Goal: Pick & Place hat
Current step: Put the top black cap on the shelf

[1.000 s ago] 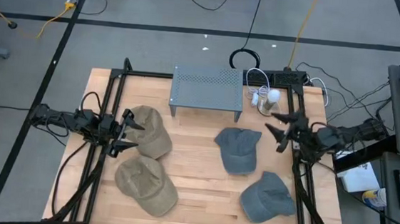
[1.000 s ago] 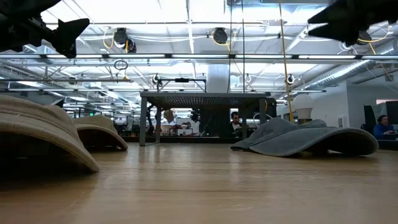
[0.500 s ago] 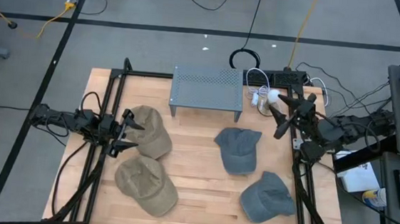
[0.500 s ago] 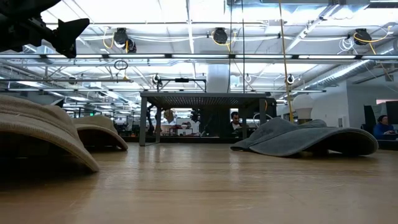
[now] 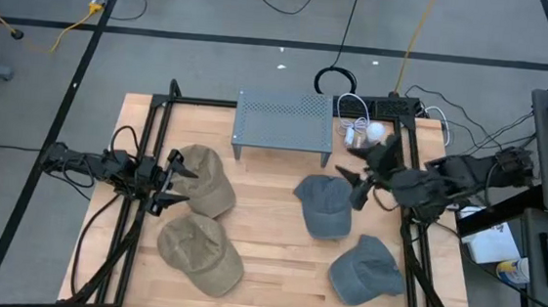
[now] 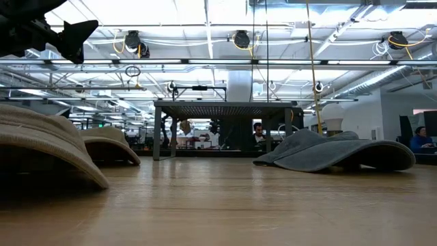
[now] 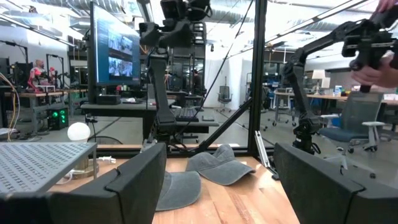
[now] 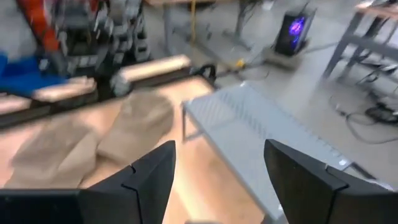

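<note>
Two tan hats (image 5: 203, 179) (image 5: 199, 254) lie brim-down on the table's left half. Two grey-blue hats (image 5: 327, 205) (image 5: 368, 271) lie on its right half. My right gripper (image 5: 358, 177) is open and raised above the table, just right of the farther grey hat, touching nothing. Its wrist view looks past the open fingers (image 8: 149, 177) at the tan hats (image 8: 134, 124). My left gripper (image 5: 176, 182) waits open at the left edge beside the farther tan hat, and shows in the low view's upper left (image 6: 61, 34).
A grey perforated rack (image 5: 284, 125) stands at the table's far middle, also in the right wrist view (image 8: 267, 137). A white bulb and cables (image 5: 369, 134) lie at the far right. Black frame rails (image 5: 148, 134) run along both sides. Bare wood lies between the hats.
My right gripper has risen from beside the right rail, leaving the low view's upper right. It has moved toward the table's left, toward the farther grey hat, and has tipped downward. It stays open. The hats have not moved.
</note>
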